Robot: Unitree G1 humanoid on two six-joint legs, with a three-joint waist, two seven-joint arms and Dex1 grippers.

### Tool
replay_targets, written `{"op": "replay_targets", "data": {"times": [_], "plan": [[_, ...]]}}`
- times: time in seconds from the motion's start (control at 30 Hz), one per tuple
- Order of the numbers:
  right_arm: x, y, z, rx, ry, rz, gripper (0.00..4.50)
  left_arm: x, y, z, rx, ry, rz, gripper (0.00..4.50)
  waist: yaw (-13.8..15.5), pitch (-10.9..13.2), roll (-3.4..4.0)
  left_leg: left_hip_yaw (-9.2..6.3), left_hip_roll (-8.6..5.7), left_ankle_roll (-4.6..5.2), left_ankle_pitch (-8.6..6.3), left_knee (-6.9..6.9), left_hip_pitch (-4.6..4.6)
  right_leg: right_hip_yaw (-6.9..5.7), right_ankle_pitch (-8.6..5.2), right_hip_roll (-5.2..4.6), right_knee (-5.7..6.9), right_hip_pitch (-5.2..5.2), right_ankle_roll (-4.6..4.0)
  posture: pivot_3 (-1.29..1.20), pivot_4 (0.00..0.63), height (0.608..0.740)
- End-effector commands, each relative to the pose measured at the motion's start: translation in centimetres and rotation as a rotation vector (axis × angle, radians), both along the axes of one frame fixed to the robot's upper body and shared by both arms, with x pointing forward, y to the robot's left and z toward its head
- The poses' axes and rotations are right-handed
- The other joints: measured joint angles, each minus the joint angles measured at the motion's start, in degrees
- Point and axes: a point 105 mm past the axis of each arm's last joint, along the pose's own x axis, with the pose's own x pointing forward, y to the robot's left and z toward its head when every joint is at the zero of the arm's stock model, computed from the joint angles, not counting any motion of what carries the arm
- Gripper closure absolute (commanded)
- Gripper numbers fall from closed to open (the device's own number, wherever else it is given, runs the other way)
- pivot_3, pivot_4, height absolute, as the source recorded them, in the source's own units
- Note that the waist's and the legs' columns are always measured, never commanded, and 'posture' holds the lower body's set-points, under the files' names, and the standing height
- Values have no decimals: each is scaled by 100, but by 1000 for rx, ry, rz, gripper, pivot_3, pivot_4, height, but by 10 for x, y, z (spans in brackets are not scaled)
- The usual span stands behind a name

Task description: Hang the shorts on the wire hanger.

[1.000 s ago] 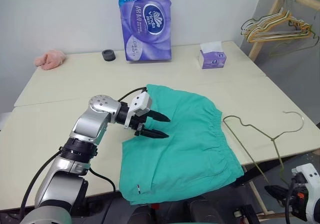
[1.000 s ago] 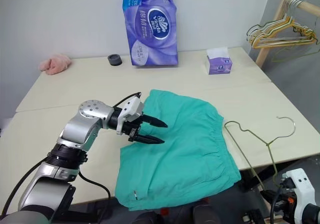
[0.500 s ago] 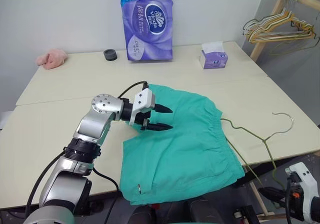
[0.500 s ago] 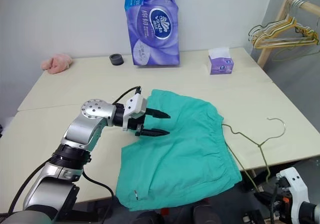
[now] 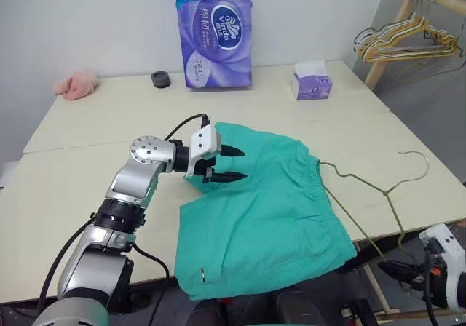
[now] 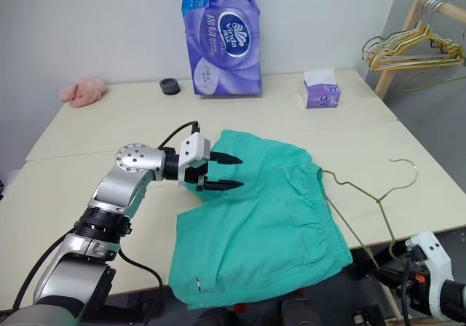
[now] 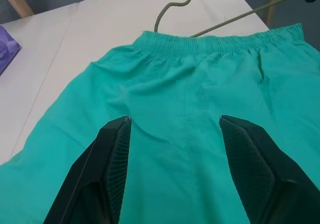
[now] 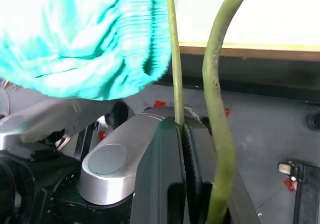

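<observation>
A: How far along is this?

B: Early, I'd say. The shorts [image 5: 266, 217] lie flat on the worktop [image 5: 87, 166], their near edge hanging over its front, the waistband toward the robot's right. None of the cloth is on the hanger [image 5: 371, 195] yet.

A: And where is the hanger?

B: Held by the right gripper [image 8: 182, 134], down past the worktop's front right corner. In the right wrist view its jaws are clenched on one strand of the wire, with a second strand passing just beside them. From there the wire rises over the worktop's edge, the hook is up near the right side, and one arm of it reaches the waistband. Whether it touches the cloth or has begun to slip inside, I cannot tell.

A: The left gripper?

B: The left gripper [image 5: 227, 164] hovers over the upper left part of the shorts, jaws apart and holding nothing. The left wrist view looks along them across the cloth to the waistband, with strands of the wire beyond it.

A: So what is left?

B: Nearly all of it, by my reading. The hanger is picked up; that is the done part. The shorts need lifting or opening, then threading or draping over the wire so they stay put.
</observation>
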Motion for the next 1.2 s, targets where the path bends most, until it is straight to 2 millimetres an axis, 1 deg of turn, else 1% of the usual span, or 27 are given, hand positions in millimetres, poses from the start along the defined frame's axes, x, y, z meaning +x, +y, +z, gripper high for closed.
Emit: {"op": "replay_targets", "data": {"times": [0.03,0.17,0.27,0.37,0.5,0.6,0.7,0.83,0.93,1.0,1.1,1.2], "plan": [[4,2,8,8,-17,31,4500,3,1,16,-4,-76,-2,1533,6,0,0,0,0,0,0,0,-1,0,0,0,0,0,0,-202,86,740],[3,7,-1,17,25,64,4500,4,1,16,-4,-78,0,1533,7,0,-1,0,0,0,0,1,0,-1,0,0,0,0,1,-202,86,740],[9,12,-8,27,38,87,4500,4,0,16,-9,-77,-1,1533,2,-1,-1,-2,0,0,0,0,0,0,0,0,0,0,1,-203,81,740],[21,14,-12,30,38,98,4500,5,-1,17,-12,-80,-2,1533,-5,-1,-2,1,0,0,0,0,0,-1,1,0,1,-1,1,-200,80,740],[42,16,-13,5,12,142,4500,7,-1,20,-26,-89,4,1533,-2,-1,-2,2,-2,0,0,2,2,-2,1,0,2,0,2,-195,78,740],[56,11,-14,9,-8,108,4500,8,-1,21,-29,-92,8,1533,4,-1,-2,-2,-2,0,0,1,0,-2,1,0,2,-1,1,-191,78,740],[65,6,-16,10,-11,89,4500,8,-1,21,-31,-92,10,1533,6,-1,-6,-10,-2,0,0,1,-3,-1,2,-1,3,-1,2,-182,78,740],[73,17,-5,48,-62,135,4500,8,0,22,-40,-92,20,1533,-19,-1,-5,1,-2,1,0,5,1,-1,8,-1,4,-1,10,-182,78,740],[79,19,1,27,-110,146,4500,9,1,23,-50,-90,31,1533,-32,-1,-5,2,0,1,0,5,1,0,8,-1,5,-3,10,-182,78,740],[90,21,12,-17,-191,158,4500,11,2,27,-84,-94,52,1533,-45,1,-7,3,0,1,0,5,1,0,8,-1,6,-3,11,-176,81,740],[101,27,26,-39,-264,175,4500,14,0,35,-130,-87,75,1533,-114,4,-11,15,5,1,1,6,4,2,18,0,5,-6,26,-184,82,740],[109,40,39,-21,-312,211,4500,19,-3,44,-180,-79,94,1533,-225,10,-18,24,5,2,1,11,5,9,26,-1,4,-6,34,-192,81,740]]}}
